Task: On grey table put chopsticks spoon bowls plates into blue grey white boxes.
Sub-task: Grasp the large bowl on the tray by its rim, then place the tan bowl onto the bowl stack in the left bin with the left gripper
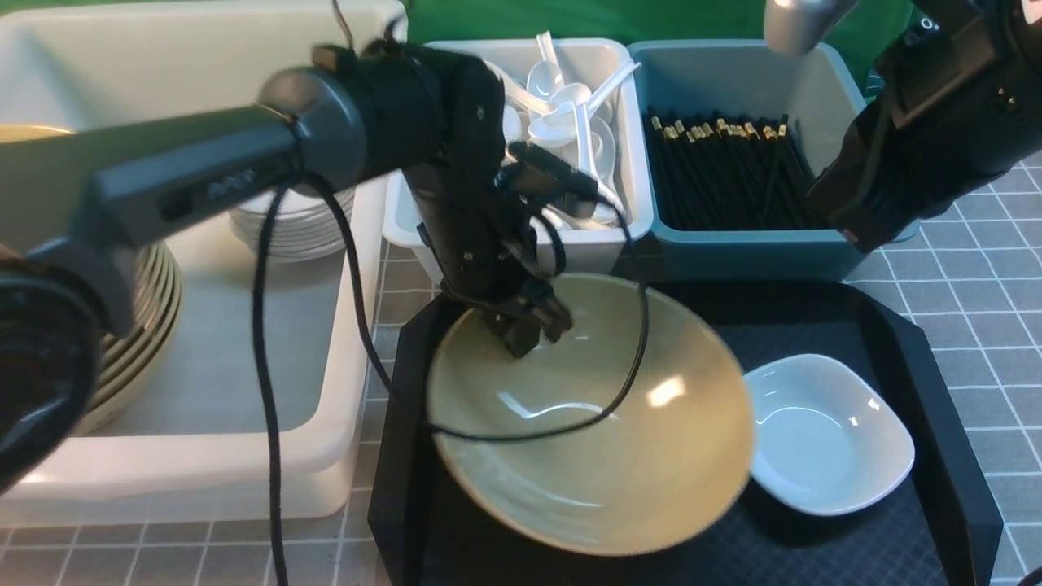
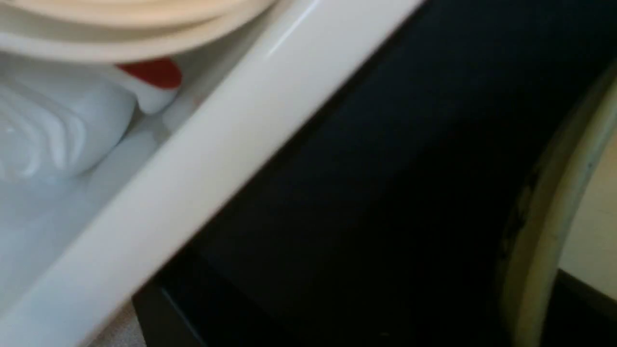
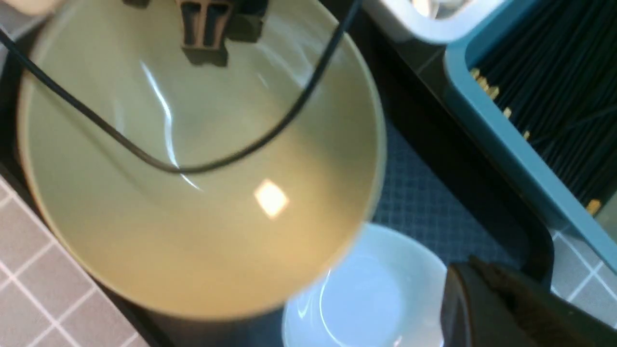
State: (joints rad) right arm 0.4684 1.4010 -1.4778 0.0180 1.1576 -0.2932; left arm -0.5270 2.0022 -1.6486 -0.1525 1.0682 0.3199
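Bowl (image 1: pixel 594 439) tipped up over the black tray (image 1: pixel 920 342), pinched at its far rim by the left gripper (image 1: pixel 525 325).
From the front, its low edge hung over a white plate (image 1: pixel 822 435); the large white box (image 1: pixel 179 488), with stacked bowls (image 1: pixel 134 342) inside, stood beside the tray. The left wrist camera showed that box's rim and contents, the dark tray and the bowl's edge, no jaws. The right wrist camera showed the right gripper (image 3: pixel 462 289) pressed together and empty near the plate. The lift appeared under way; next the bowl likely needed carrying left, clear of the box's rim, then lowering onto the stack.
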